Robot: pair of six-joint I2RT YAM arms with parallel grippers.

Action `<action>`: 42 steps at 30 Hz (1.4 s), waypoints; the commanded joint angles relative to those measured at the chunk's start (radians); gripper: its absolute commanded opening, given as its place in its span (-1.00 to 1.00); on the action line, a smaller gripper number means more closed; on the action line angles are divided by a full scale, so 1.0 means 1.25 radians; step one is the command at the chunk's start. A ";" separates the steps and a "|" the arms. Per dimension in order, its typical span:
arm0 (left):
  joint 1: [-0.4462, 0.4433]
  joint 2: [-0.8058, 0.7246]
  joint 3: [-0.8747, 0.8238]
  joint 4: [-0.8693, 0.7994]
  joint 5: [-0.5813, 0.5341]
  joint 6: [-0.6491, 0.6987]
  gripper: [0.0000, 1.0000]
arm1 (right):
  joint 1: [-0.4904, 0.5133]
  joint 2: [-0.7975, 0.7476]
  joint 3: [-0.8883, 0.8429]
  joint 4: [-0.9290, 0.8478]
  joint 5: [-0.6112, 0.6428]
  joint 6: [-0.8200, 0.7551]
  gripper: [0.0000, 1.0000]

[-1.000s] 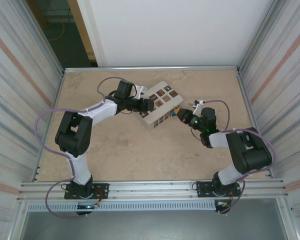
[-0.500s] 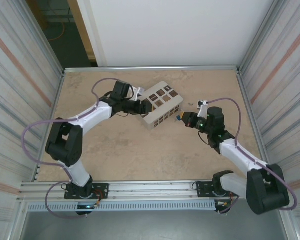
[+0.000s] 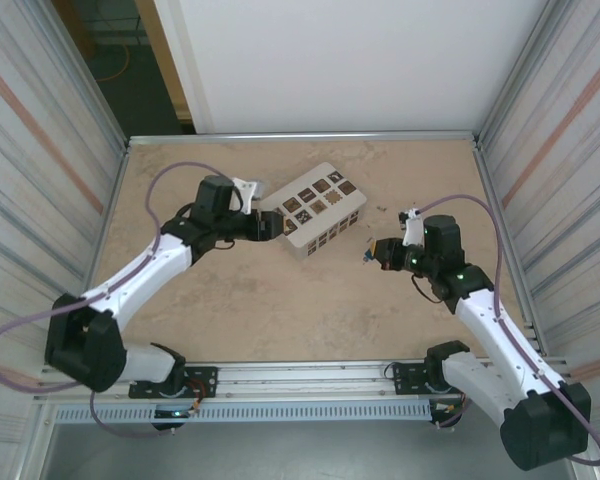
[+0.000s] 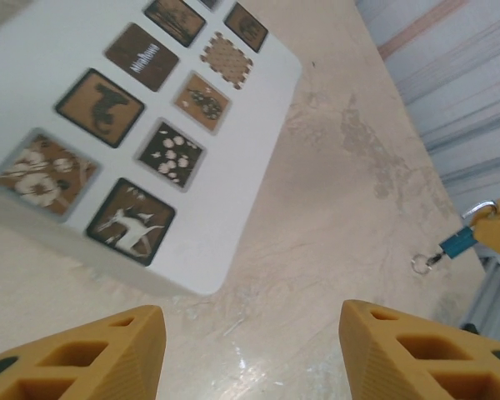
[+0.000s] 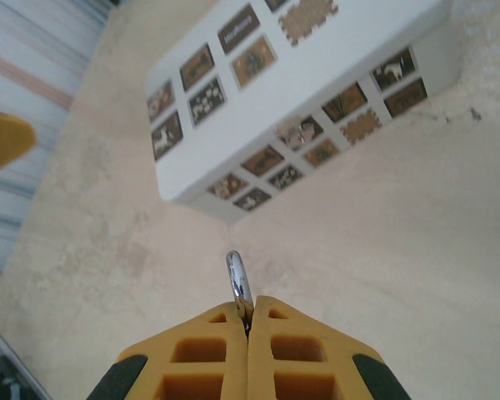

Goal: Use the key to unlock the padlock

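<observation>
Fingers (image 4: 92, 350) of the left gripper (image 3: 270, 226) stand wide apart. Seen from the top, the white box (image 3: 315, 210) with brown picture squares lies at their 2 o'clock. At the box's 4 o'clock, the blue padlock (image 4: 459, 242) sits in the right gripper (image 5: 248, 307), whose fingers are pressed together on its silvery shackle (image 5: 238, 279).

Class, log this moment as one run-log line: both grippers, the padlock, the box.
left gripper: open, near white box, not touching | right gripper: shut on padlock, metal loop protruding past fingertips
</observation>
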State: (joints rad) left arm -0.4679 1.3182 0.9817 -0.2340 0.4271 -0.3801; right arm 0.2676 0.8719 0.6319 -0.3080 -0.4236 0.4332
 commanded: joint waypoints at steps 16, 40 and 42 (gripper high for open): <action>0.029 -0.383 -0.184 -0.042 -0.311 0.054 0.52 | 0.018 -0.023 0.052 -0.312 -0.019 -0.010 -1.00; 0.049 -0.622 -0.300 -0.080 -0.438 0.054 0.94 | 0.192 0.176 0.077 -0.260 -0.049 0.011 -1.00; 0.048 -0.622 -0.302 -0.076 -0.439 0.052 0.95 | 0.198 0.191 0.072 -0.243 -0.063 0.014 -1.00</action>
State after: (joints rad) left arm -0.4175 0.5476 0.6113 -0.3405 -0.0986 -0.3176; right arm 0.5034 1.0943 0.7033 -0.6441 -0.4625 0.4183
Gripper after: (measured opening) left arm 0.974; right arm 0.059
